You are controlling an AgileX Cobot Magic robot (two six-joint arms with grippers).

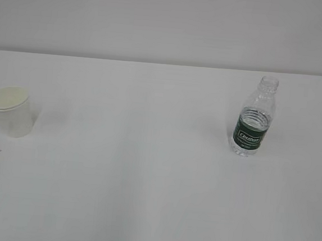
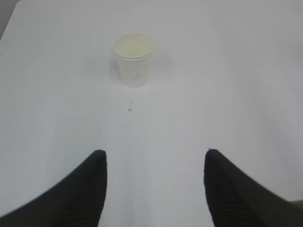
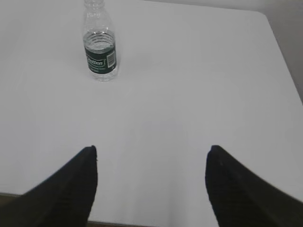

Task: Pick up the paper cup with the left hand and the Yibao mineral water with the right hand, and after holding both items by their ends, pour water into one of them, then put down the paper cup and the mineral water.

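While both grippers wait spread and empty, nothing is lifted yet.
Paper cup [image 1: 9, 111] stands near the table's [image 1: 143, 198] left edge, water bottle [image 1: 254, 118] toward the right (uncapped); left hand [image 2: 154, 189] and right hand [image 3: 151, 187] must each reach forward and close.

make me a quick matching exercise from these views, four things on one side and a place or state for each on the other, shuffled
Things:
1. paper cup
2. Yibao mineral water
3. left end effector
4. right end effector

Places or states:
A. open, empty, facing the green-labelled bottle from a distance
B. upright on the table's left side, nothing touching it
C. open, empty, facing the cream-white cup from a distance
D. upright on the table's right side, cap off

Pairs: 1-B, 2-D, 3-C, 4-A
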